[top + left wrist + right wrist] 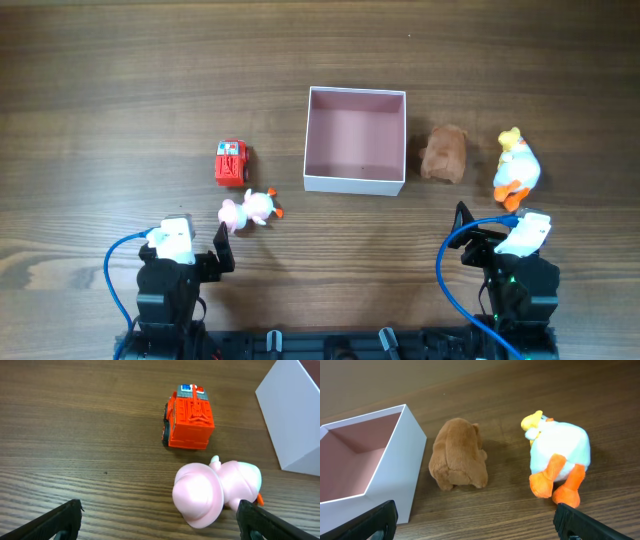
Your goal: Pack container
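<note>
The container (355, 183) is a square white box with a pale pink inside, empty, at the table's middle; its white wall shows in the left wrist view (292, 420) and in the right wrist view (395, 470). A red toy truck (231, 162) (189, 417) and a pink toy duck (250, 209) (215, 491) lie left of it. A brown plush animal (445, 153) (459, 455) and a white-and-yellow plush duck with orange feet (516, 170) (559, 457) lie right of it. My left gripper (205, 255) (159, 522) is open, just short of the pink duck. My right gripper (478, 240) (476, 522) is open, short of the plush toys.
The wooden table (120, 100) stretches bare to the left and behind the container. Blue cables (112, 270) loop beside each arm at the front edge.
</note>
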Controlling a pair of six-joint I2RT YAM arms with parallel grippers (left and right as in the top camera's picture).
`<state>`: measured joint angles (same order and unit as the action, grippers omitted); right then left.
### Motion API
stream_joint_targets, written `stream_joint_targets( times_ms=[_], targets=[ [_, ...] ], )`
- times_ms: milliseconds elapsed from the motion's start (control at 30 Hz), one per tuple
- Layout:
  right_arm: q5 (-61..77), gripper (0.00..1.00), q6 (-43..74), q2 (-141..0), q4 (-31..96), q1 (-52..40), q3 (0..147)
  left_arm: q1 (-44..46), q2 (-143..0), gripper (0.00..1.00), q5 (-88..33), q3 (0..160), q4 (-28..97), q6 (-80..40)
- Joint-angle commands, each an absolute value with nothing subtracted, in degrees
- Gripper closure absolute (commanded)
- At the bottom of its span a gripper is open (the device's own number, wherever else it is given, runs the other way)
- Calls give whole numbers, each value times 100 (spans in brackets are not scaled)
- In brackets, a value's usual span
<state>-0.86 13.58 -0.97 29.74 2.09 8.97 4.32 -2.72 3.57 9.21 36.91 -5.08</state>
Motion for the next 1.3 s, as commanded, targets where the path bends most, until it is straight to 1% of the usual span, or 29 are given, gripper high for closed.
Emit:
stream_joint_targets(
  times_ms=[0,67,167,200,233,333,400,467,567,667,733,800,867,967,1100,1267],
  targets=[
    [5,0,1411,-27,2958,237,875,397,-226,0,340,897,3664,-283],
    [274,0,2110,-27,2934,237,875,397,-226,0,-56,895,3592,-283],
    [707,0,4158,-27,3022,237,878,397,-226,0,-1258,897,3140,-701],
    [978,0,4639,-27,3129,237,897,397,-224,0,-1772,895,2971,-711],
    [1162,0,4668,-27,3129,237,899,397,-224,0,-1984,895,2816,-711],
    [1905,1,4045,-128,2808,237,910,397,-226,0,-2001,967,2609,-843],
    [2213,1,4064,-386,2392,237,1026,395,-292,0,-1573,1249,2705,-972],
    [2399,0,4071,-930,2088,237,1439,395,-534,0,-1201,1643,2755,-1120],
    [2536,1,3933,-2014,2244,237,2355,395,-1299,0,-1111,2519,2974,-1120],
    [2731,1,3295,-3594,2657,237,3793,395,-2477,0,-906,3610,3380,-1118],
    [2703,0,2714,-4534,3256,237,4842,395,-3315,0,-768,4392,3638,-1116],
    [2303,1,2078,-5553,4095,237,5927,395,-4115,0,-408,5035,3811,-1116],
    [1868,1,1675,-6348,4606,237,6552,395,-4733,0,-263,5408,3848,-1114],
    [1037,1,1531,-7491,5181,237,7096,272,-5614,0,-161,5747,3850,-1094],
    [464,0,1540,-8506,5142,237,7102,-139,-6396,0,-161,5774,4034,-1094],
    [478,1,1691,-9708,4812,183,7091,-311,-7026,0,-163,5771,4237,-1094]
  ],
)
